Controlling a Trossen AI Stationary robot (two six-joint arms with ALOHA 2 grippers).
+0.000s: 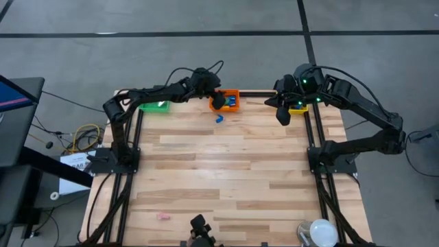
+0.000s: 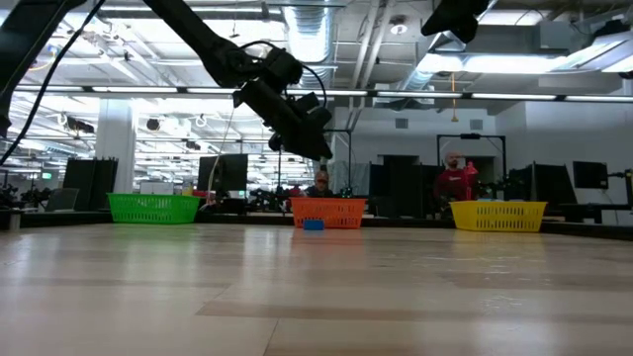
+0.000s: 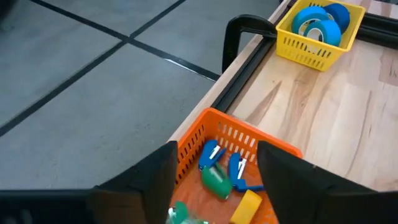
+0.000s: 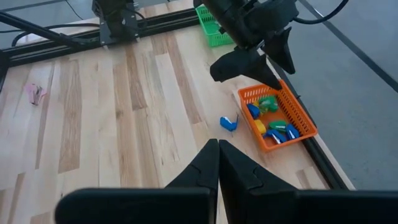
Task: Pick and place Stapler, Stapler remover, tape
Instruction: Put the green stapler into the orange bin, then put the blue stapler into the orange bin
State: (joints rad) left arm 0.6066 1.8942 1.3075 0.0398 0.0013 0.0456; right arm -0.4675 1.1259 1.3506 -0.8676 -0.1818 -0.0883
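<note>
My left gripper [image 1: 219, 101] hangs open over the orange bin [image 3: 205, 121] at the table's far edge, with nothing between its fingers [image 3: 155, 171]. Small blue, green and yellow staplers and stapler removers [image 3: 217, 174] lie in that bin. One small blue piece [image 4: 229, 122] rests on the wood just in front of the bin. Blue tape rolls [image 3: 318, 25] lie in the yellow bin [image 1: 298, 108] at the far right. My right gripper [image 4: 218, 144] is shut and held high beside the yellow bin, touching nothing.
A green bin [image 1: 154, 105] stands at the far left of the row. A small pink piece [image 1: 163, 216] lies near the table's front edge. A black clamp [image 3: 239, 31] sits on the far rail between the orange and yellow bins. People show in the room beyond.
</note>
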